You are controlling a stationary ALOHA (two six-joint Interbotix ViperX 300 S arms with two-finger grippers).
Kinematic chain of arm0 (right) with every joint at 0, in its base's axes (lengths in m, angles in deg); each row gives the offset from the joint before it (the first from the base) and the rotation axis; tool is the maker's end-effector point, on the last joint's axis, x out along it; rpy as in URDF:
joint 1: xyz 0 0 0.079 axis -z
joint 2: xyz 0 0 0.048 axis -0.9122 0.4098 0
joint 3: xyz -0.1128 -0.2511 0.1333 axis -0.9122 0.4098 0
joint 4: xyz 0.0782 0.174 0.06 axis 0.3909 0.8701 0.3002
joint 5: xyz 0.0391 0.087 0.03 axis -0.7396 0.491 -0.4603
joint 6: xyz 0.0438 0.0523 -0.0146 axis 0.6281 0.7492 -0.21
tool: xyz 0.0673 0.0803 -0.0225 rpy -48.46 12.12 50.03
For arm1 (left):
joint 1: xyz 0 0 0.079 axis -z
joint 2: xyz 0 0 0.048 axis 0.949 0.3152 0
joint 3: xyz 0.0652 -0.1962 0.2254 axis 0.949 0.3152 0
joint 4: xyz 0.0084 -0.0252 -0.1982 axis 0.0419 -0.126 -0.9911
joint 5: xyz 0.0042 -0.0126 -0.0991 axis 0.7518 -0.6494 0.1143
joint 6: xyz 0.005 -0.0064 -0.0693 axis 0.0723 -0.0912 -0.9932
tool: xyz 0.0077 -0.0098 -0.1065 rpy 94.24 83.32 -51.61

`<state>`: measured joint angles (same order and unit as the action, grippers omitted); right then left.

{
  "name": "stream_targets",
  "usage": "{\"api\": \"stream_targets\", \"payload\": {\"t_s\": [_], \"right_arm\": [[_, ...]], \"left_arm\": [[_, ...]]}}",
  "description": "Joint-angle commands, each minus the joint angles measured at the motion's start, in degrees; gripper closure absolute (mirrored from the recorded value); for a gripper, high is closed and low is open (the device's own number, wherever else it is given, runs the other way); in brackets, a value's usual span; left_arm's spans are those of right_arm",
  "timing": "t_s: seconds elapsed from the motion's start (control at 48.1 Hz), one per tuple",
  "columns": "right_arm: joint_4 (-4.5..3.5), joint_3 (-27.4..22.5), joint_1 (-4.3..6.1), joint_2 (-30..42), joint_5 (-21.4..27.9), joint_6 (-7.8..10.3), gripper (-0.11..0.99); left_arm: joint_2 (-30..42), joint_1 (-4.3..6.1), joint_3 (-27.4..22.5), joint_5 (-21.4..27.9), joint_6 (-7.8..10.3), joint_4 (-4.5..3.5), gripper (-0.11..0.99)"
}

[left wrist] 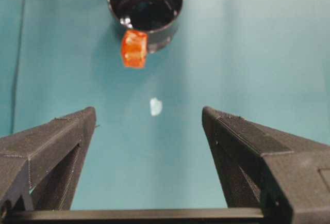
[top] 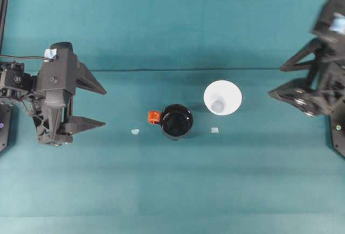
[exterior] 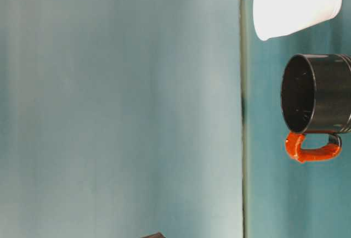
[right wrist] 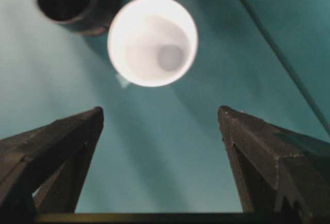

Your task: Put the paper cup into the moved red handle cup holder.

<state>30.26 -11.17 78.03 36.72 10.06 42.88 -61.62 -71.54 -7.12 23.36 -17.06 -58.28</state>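
1. Left gripper [left wrist: 149,118], black, two wedge fingers spread wide, nothing between them. Bare teal tabletop [top: 172,191] ahead of it.
2. Beyond the left fingers, in the wrist view: a small pale scrap [left wrist: 155,106] on the cloth, then the glossy black cylindrical cup holder with an orange-red handle [left wrist: 146,10], mouth up, handle turned toward this gripper.
3. Right gripper [right wrist: 160,113] likewise parted wide and empty (blurred in the overhead view, at the table's right edge).
4. Ahead of the right fingers: the plain white tapered paper cup [right wrist: 152,41], upright, rim up, inside empty. The holder sits just beyond it, to one side.
5. Overhead: holder [top: 176,121] near table centre; cup [top: 222,97] beside it on the right gripper's side and slightly farther back, apart, not touching. A second pale scrap [top: 215,130] lies near the cup.
6. Open room: wide bare cloth between each gripper and the pair, and along the front strip. A seam line [top: 161,70] crosses the cloth behind the cup.
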Motion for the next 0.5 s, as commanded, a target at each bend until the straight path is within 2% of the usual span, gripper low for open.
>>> {"api": "stream_targets", "payload": {"t_s": [0.0,0.042,0.146,0.208,0.354,0.478], "right_arm": [[-0.09,-3.7,1.49,9.4,0.5,0.44,-0.07],[-0.09,-4.7,2.11,11.6,0.8,0.35,-0.07],[0.18,-8.1,2.81,17.4,1.6,0.35,-0.07],[0.44,-10.3,2.81,20.4,2.5,0.44,-0.07],[2.02,-14.8,2.90,26.2,6.8,0.35,-0.07],[2.11,-17.3,2.99,28.7,9.8,0.44,-0.08]], "left_arm": [[-0.5,0.09,-0.5,-0.5,-0.09,0.09,-0.04],[-0.5,0.09,-0.5,-0.4,-0.09,0.09,-0.04],[-0.5,0.09,-0.5,-0.4,-0.09,0.09,-0.04],[-0.6,0.09,-0.5,-0.4,-0.09,0.09,-0.04],[-0.6,0.09,-0.5,-0.4,-0.09,0.09,-0.04],[-0.5,0.09,-0.5,-0.4,0.00,0.09,-0.04]]}}
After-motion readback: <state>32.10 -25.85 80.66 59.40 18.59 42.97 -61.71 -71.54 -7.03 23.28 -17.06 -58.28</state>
